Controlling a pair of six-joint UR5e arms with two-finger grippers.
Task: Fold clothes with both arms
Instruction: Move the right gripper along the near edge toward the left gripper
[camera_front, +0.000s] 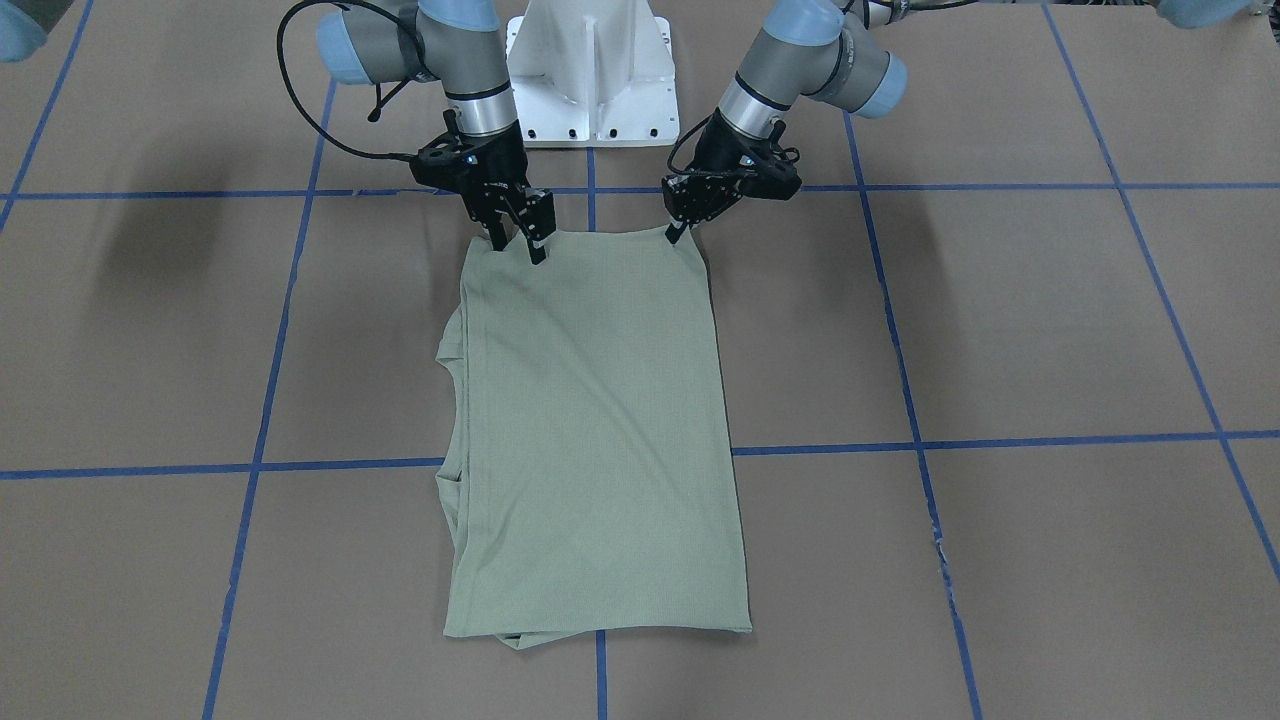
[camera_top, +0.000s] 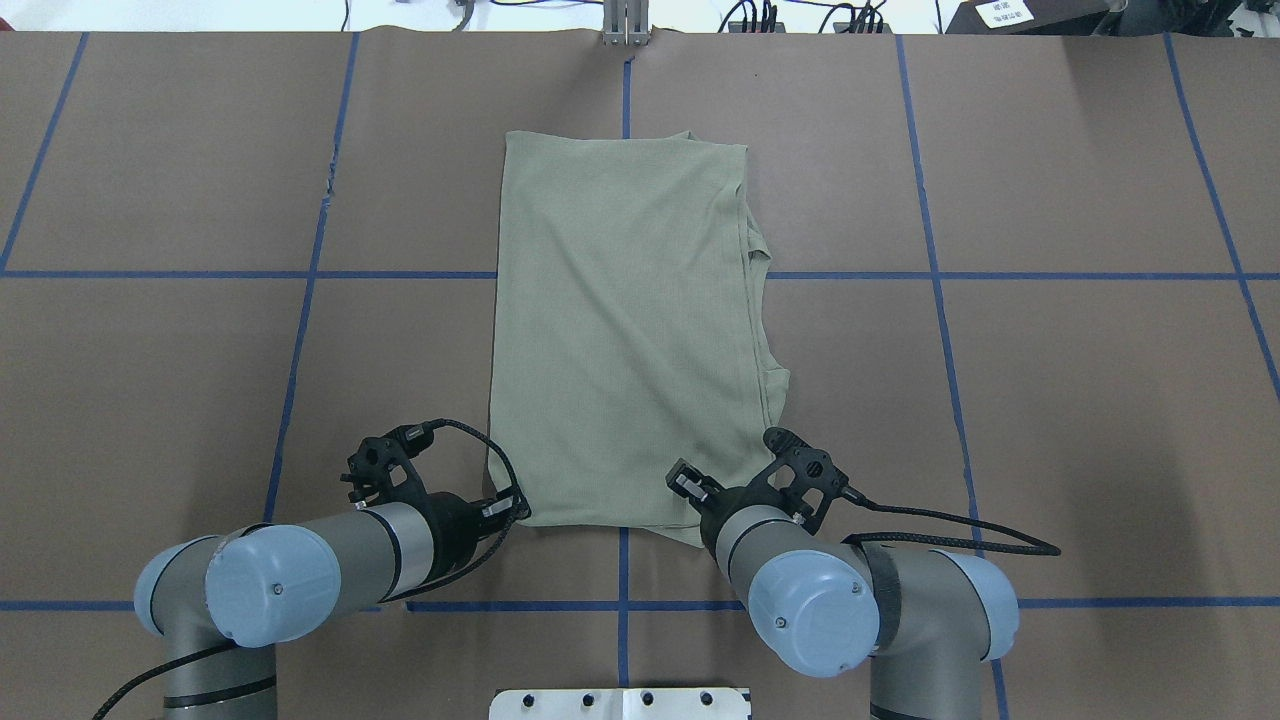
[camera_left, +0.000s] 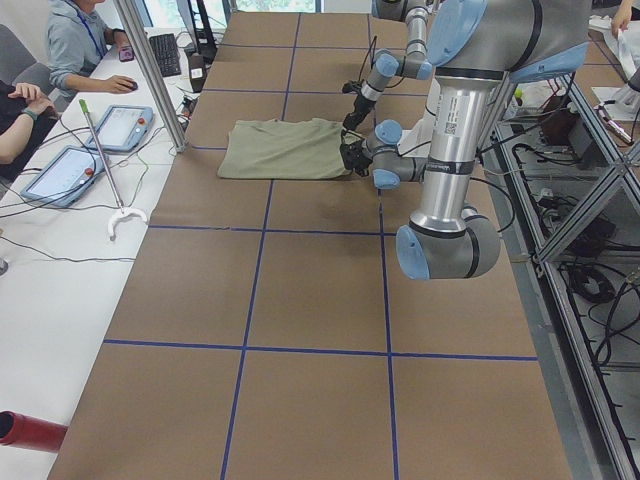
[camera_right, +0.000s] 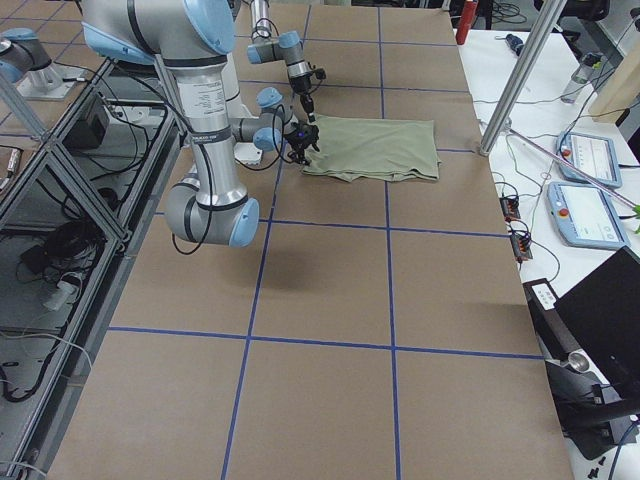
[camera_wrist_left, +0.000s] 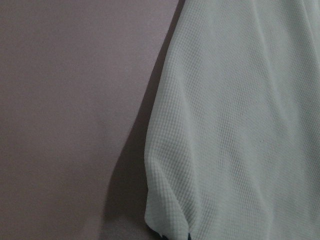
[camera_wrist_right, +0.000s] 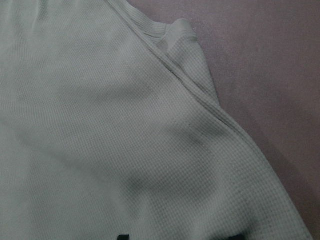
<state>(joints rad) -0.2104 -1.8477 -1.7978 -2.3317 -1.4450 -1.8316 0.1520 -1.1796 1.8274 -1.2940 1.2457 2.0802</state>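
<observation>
The pale sage-green shirt (camera_front: 600, 420) lies on the table folded into a long rectangle, with sleeve folds sticking out along one long side (camera_top: 765, 300). My left gripper (camera_front: 678, 236) is at the shirt's near corner (camera_top: 505, 508). It looks shut on that corner, which shows slightly raised in the left wrist view (camera_wrist_left: 170, 220). My right gripper (camera_front: 520, 245) stands at the other near corner (camera_top: 690, 490) with its fingers apart and their tips on the cloth. The right wrist view is filled with shirt fabric (camera_wrist_right: 125, 125).
The table is covered in brown paper with a grid of blue tape lines (camera_front: 910, 400). The white pedestal base (camera_front: 590, 70) stands just behind the grippers. Operators sit at a side desk with tablets (camera_left: 120, 125). A metal post (camera_left: 150, 70) stands at the far table edge.
</observation>
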